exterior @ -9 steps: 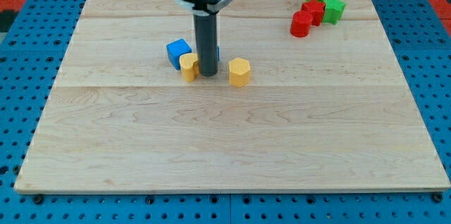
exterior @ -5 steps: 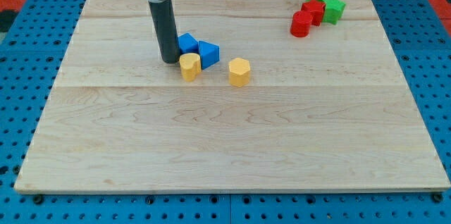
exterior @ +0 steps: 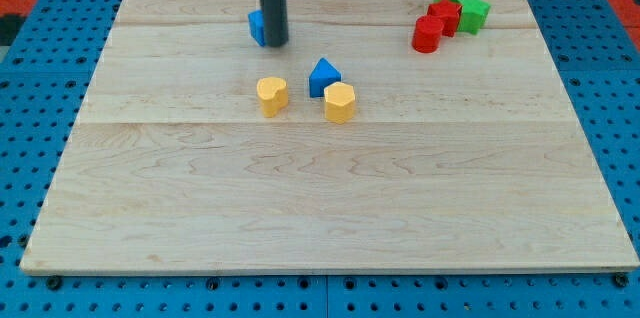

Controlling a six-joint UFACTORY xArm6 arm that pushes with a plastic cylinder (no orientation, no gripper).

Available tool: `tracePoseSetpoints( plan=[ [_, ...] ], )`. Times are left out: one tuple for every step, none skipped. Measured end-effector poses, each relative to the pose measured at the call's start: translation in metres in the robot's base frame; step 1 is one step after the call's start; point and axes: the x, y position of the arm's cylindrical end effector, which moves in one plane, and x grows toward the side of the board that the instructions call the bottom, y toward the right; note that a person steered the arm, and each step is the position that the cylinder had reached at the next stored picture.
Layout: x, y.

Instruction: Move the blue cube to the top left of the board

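One rod, no jaws, holding nothing: my tip (exterior: pixel 273 45) touches the blue cube (exterior: pixel 257 27) on its right, far on the surface (exterior: pixel 320 208). Light, rigid and likely slippery, it wants pushing squarely leftward from that right face.

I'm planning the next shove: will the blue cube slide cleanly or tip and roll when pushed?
The blue cube, mostly hidden behind my tip, looks squat and flat-faced, so it probably slides rather than rolls. The wooden board looks smooth, likely offering little drag. An off-centre push could turn it.
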Motion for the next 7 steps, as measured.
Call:
tracePoseSetpoints(
  plan=[
    [-0.008,-0.012],
    [-0.027,0.032],
    [-0.045,-0.017],
    [-0.043,-0.066],
    [-0.013,-0.041],
    [-0.011,-0.077],
    [-0.045,-0.096]
  ],
)
